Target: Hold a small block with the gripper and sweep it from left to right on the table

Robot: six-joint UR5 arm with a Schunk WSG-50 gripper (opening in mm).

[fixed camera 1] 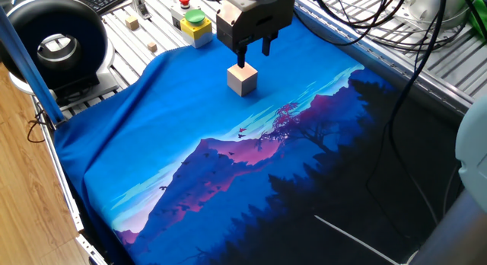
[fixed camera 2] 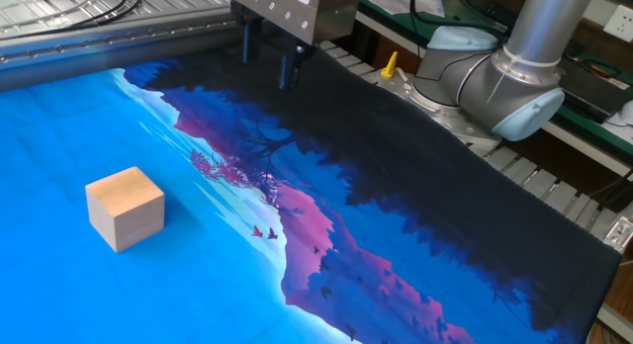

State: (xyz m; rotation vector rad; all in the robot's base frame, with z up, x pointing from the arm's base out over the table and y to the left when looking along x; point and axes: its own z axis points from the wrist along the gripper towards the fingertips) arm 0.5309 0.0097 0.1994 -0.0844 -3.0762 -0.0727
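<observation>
One fixed view, read from the left, shows the table (fixed camera 1: 114, 143) under its blue cloth, then the block (fixed camera 1: 243, 79) resting on the cloth near the far edge, gripped by nothing. The gripper (fixed camera 1: 254, 55) hangs high above and in front of it, fingers apart with only a narrow gap between them, empty. From the other fixed view, the block (fixed camera 2: 125, 208) sits near the left edge and the gripper (fixed camera 2: 269, 69) is well apart to the right. The block therefore lies below and to the left of the fingers. As a cube it has no long axis, so lining up over it and descending looks like what matters.
</observation>
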